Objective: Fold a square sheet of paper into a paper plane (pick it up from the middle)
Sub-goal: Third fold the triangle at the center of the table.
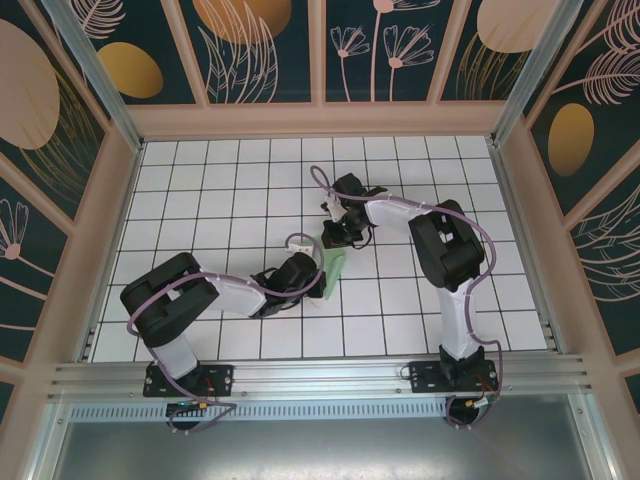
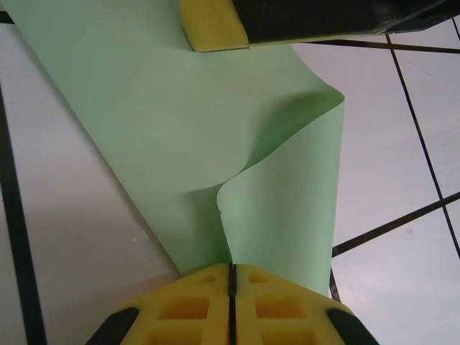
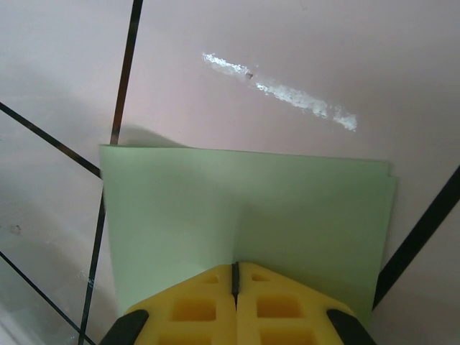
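Note:
The square sheet of paper (image 1: 334,264) is pale green and lies folded in the middle of the white tiled table, stretched between my two grippers. My left gripper (image 1: 318,273) is shut on its near end. In the left wrist view the sheet (image 2: 165,129) buckles up into a curl that runs into the closed yellow fingertips (image 2: 231,267). My right gripper (image 1: 333,237) is shut on the far end. In the right wrist view the sheet (image 3: 215,208) shows two layers at its right edge, and a faint crease runs to the closed jaws (image 3: 235,267). One right finger (image 2: 212,29) shows in the left wrist view.
The gridded table (image 1: 230,190) is ringed by dark walls (image 1: 320,120) with pale leaf patterns. An aluminium rail (image 1: 320,375) with both arm bases runs along the near edge. A white scuff mark (image 3: 280,90) lies on the tile beyond the paper.

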